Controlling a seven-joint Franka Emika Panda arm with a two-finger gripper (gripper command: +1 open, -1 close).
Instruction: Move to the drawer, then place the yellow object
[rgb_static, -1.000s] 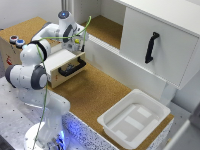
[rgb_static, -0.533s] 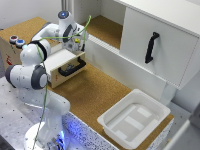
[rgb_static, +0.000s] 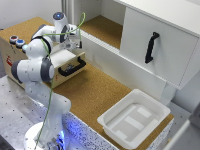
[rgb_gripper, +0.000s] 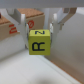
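While the arm reached over the open drawer, its gripper was clamped on the yellow object, a small cube printed with a black R and a Z, one finger pressed to each of two opposite sides. The wrist view showed the cube hanging just above the drawer's white inner face, not touching it. From the exterior view the drawer stood pulled out, its curved black handle facing about five o'clock across the cork-covered table. A white plastic tub sat well apart at roughly four o'clock from the drawer. The large white cabinet door with its black handle stood at about two o'clock. A green cable ran along the arm.
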